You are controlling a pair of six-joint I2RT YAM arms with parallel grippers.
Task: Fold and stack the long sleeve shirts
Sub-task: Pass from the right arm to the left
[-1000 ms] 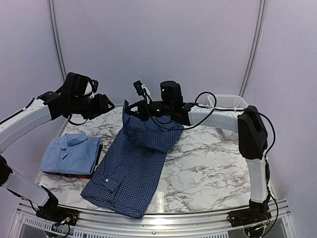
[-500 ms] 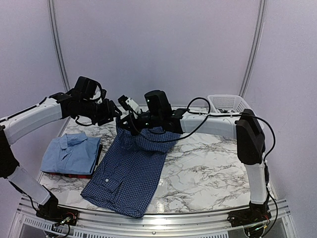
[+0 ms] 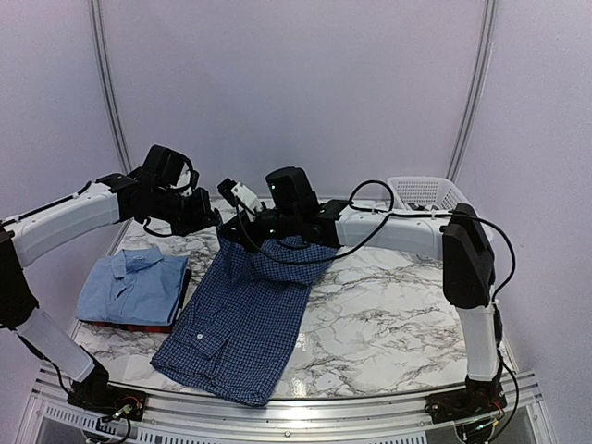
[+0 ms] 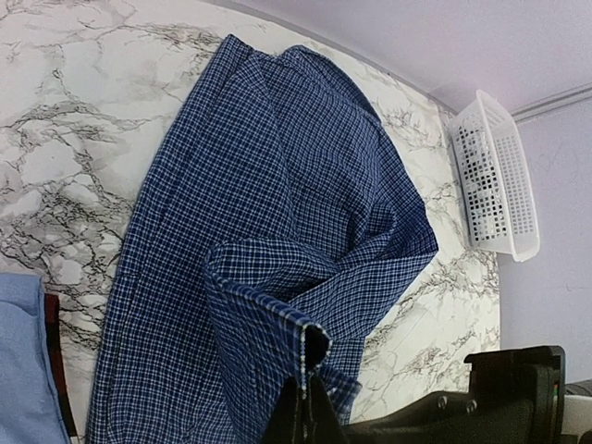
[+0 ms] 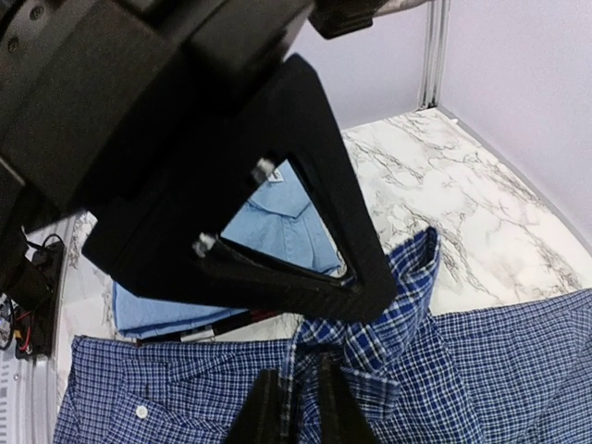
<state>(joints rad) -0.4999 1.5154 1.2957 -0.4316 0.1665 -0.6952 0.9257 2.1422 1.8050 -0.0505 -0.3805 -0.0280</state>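
Resting on the marble table (image 3: 398,324): the navy checked shirt (image 3: 242,324), laid flat lengthwise, buttons and near hem toward the arm bases, far end gathered up off the marble into a raised peak.

Just left of the navy shirt: a folded light blue shirt (image 3: 129,285), collar up, sitting on a dark red shirt (image 3: 139,326), of which only a thin edge shows beneath. Judged as two shirts folded and stacked, the navy one mid-fold and not yet on the pile. No black-and-white checked shirt in any view.

Well to the right of the navy shirt and beyond it, at the far table edge: a white lattice basket (image 4: 495,176). Something dark showing in the part of its inside that can be seen.

Above the navy shirt's far end: the left gripper (image 4: 305,393), fingers pinched tight on a doubled edge of navy cloth, and the right gripper (image 5: 294,400), fingers starting to open on a fold of the same shirt, the two close together.

Left to do, by judgement: bringing the raised end over, finishing the fold, stacking.
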